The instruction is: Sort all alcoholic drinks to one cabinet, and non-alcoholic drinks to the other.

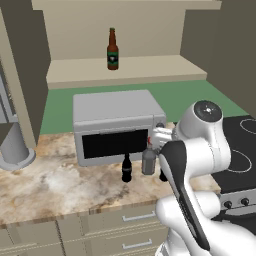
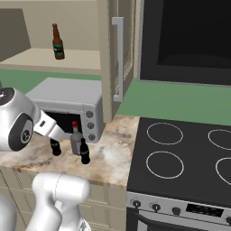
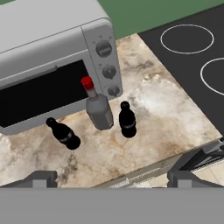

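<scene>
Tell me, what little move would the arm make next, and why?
Probably lower the open pincer toward the grey bottle with the red cap. The brown beer bottle already stands in the open cabinet, while the grey bottle stands on the counter in front of the toaster oven, between two black cola bottles. The pincer holds nothing and hangs above them.

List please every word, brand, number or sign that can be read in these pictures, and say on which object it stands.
No text can be read in any view.
Beer bottle: dark green label with a pale mark, too small to read.
Two cola bottles: no legible label.
Grey bottle: no lettering visible.
Toaster oven knobs and stove panel: no readable markings.
</scene>
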Tool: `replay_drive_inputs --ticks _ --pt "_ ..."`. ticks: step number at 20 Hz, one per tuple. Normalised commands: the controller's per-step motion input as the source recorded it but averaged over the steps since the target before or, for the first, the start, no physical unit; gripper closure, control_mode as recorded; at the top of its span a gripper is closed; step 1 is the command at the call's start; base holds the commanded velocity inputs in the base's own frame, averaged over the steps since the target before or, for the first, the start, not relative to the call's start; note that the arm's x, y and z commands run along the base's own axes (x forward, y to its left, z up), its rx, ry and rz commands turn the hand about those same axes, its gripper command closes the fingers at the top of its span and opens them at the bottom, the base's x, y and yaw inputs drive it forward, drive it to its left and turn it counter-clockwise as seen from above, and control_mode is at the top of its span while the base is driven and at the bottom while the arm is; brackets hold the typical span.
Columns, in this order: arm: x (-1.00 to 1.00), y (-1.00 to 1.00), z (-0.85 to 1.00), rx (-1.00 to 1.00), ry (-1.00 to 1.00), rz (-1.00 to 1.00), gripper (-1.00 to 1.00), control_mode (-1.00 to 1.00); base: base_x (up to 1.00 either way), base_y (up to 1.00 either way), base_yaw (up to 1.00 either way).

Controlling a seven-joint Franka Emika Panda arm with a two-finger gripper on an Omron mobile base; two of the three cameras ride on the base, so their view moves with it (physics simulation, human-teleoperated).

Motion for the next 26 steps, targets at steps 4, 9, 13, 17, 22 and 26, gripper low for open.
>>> replay_drive_inputs --ticks 4,9,13,17,22,26 --pt "0.17 0.0 -0.03 -0.02 0.0 0.0 -1.0 -1.0 0.0 0.0 0.0" --pt "0.07 0.0 -0.14 -0.07 0.0 0.0 -1.0 -1.0 0.0 0.0 0.0" --pt "0.06 0.0 -0.22 -0.05 0.0 0.0 -1.0 -1.0 0.0 0.0 0.0" --pt "0.12 0.0 -0.15 -0.03 0.0 0.0 -1.0 -1.0 0.0 0.0 0.0" --pt "0.17 0.0 -0.08 -0.01 0.0 0.0 -1.0 -1.0 0.0 0.0 0.0" --pt "0.19 0.0 -0.09 0.0 0.0 0.0 -1.0 -1.0 0.0 0.0 0.0"
